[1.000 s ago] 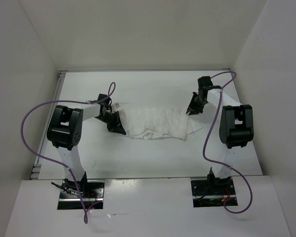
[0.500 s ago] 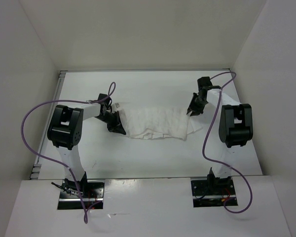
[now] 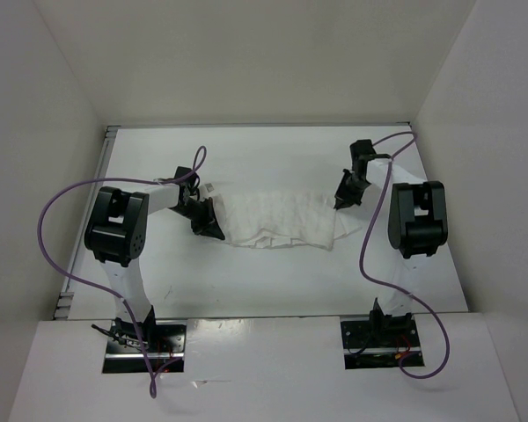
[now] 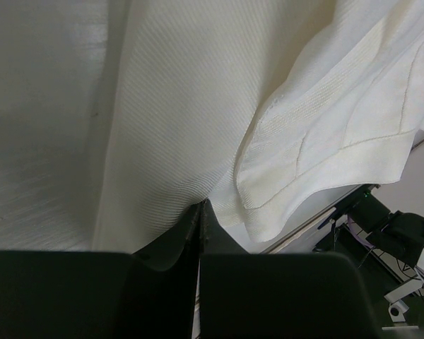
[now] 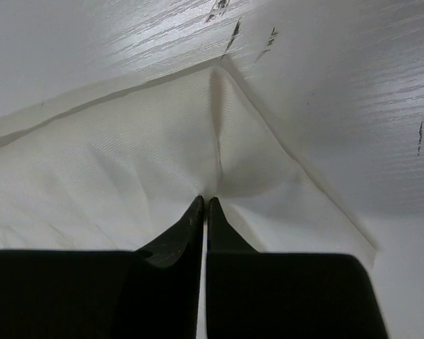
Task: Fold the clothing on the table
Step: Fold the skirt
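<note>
Across the middle of the surface [image 3: 246,281], found the clothing [image 3: 277,220] lying as a rumpled band, wider than deep. Noted the left claw [image 4: 201,206] pressed together on its left edge, with cloth bunched at the tips. Noted the right claw [image 5: 204,203] pinched on a pucker near the right corner (hem just beyond). Judged the step a straightening pull. Needed to hold the left end still, pull the right end straight, and keep the cloth taut without yanking, avoiding fresh creases.
</note>
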### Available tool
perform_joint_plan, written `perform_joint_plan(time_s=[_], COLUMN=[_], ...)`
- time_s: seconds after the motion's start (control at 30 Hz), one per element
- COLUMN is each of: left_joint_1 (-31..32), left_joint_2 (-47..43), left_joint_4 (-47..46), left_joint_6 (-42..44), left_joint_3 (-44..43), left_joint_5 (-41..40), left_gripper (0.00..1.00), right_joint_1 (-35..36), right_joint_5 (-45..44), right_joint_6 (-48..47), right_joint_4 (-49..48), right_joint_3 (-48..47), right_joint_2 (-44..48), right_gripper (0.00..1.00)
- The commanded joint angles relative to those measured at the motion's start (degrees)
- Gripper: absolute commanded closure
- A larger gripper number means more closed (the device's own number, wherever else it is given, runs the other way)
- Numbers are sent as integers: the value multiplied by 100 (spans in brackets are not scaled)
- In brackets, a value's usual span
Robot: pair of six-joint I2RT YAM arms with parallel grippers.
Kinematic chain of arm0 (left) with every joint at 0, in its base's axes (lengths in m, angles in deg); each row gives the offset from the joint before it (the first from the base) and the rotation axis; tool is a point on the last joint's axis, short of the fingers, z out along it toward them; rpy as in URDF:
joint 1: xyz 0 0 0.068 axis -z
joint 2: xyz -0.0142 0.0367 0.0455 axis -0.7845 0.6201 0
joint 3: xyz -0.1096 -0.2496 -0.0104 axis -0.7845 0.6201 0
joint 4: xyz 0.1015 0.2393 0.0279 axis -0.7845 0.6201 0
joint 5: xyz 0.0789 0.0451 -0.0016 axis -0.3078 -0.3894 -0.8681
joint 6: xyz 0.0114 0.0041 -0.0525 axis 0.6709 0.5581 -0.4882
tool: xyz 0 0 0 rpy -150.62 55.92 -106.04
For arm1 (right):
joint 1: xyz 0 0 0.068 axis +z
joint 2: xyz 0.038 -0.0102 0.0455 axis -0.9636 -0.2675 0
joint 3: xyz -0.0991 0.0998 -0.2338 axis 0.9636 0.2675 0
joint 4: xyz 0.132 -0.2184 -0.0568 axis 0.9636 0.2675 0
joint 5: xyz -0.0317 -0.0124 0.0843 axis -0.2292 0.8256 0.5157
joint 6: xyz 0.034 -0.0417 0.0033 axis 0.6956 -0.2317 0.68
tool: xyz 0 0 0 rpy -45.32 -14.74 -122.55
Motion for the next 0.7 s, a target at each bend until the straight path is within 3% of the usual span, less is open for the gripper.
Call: perform_joint_plan(time_s=[0.0,0.2,0.5,0.67], left_joint_1=[0,0,0,0], left_joint_2=[192,192,86,25], left_joint_4=[-72,-19,33,34], left_joint_6=[141,141,141,194], left_joint_3=[-49,-49,57,57], left_joint_5=[-445,-445,-498,-498], left_gripper=[100,100,100,100], right_joint_1=[-41,-41,-41,-41], right_joint_5=[-190,-314,-243,-445], right_joint_6=[-26,-79,-132,-132], right_joint_4=[262,438,377,-192], right_joint_3=[-575,-1103,-1665,-1666], right_joint_2=[576,524,-266,-530], right_gripper=[100,100,99,97])
